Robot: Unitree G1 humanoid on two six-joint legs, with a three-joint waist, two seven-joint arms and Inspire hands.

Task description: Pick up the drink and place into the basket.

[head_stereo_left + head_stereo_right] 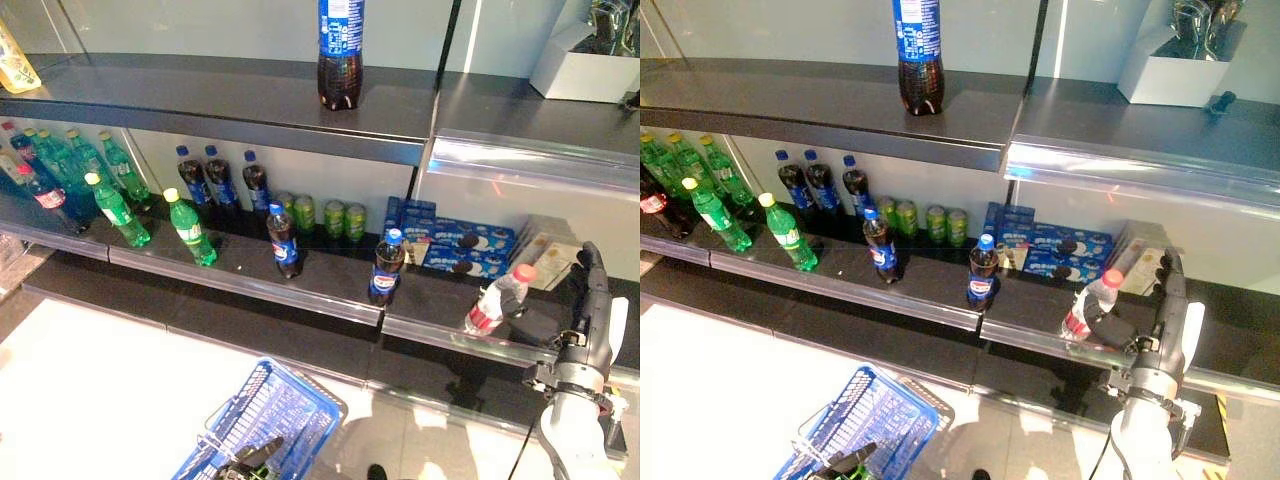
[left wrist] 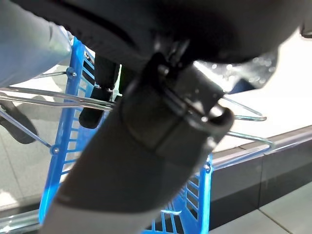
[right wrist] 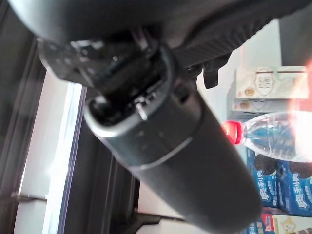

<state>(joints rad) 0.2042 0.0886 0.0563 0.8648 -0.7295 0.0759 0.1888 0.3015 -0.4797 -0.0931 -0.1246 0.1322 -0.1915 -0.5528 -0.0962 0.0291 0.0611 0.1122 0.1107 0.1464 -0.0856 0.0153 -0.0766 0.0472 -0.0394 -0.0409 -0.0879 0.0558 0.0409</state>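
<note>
A clear drink bottle [image 1: 497, 300] with a red cap and red label leans on the lower shelf [image 1: 330, 285] at the right. My right hand [image 1: 592, 300] stands just to its right, fingers straight and pointing up, thumb reaching toward the bottle. I cannot tell if the thumb touches it. The bottle also shows in the right wrist view [image 3: 273, 134] past the hand. My left hand [image 1: 255, 460] is shut on the thin wire handles [image 2: 58, 92] of the blue basket [image 1: 265, 415], which hangs low in front of the shelf.
Cola bottles [image 1: 387, 265] and green bottles [image 1: 190, 228] stand on the lower shelf, with green cans [image 1: 320, 215] and blue biscuit boxes [image 1: 455, 245] behind. A large cola bottle [image 1: 340, 50] stands on the upper shelf. A white box [image 1: 585, 60] sits at the top right.
</note>
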